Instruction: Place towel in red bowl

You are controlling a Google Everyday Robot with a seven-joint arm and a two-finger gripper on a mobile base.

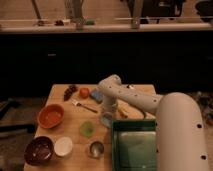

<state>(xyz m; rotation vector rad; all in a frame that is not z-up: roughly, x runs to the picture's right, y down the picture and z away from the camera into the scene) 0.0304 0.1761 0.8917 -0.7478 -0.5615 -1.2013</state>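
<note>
Camera view, the only one: a light wooden table under dim light, with the robot's white arm coming in from the right and bending down at its wrist over the table's middle. The gripper points straight down onto the towel, a small pale grey-blue soft cloth lying on the wood just left of the green rectangular tray. Whether the gripper is wide, narrow or already holding the cloth I cannot tell. The vertical approach suits a limp cloth lying flat, which is best pinched from above. The orange-red round shallow bowl sits well to the left, apart from the towel, with nothing in it. The path between looks passable: a fork and a small green cup lie near it, so the carry probably needs some height. The small blue rectangular sponge sits behind the gripper, close enough to be mistaken for the target. A dark maroon bowl and a small white bowl stand at the front left. Judgement: grasp stage, towel not yet lifted.
</note>
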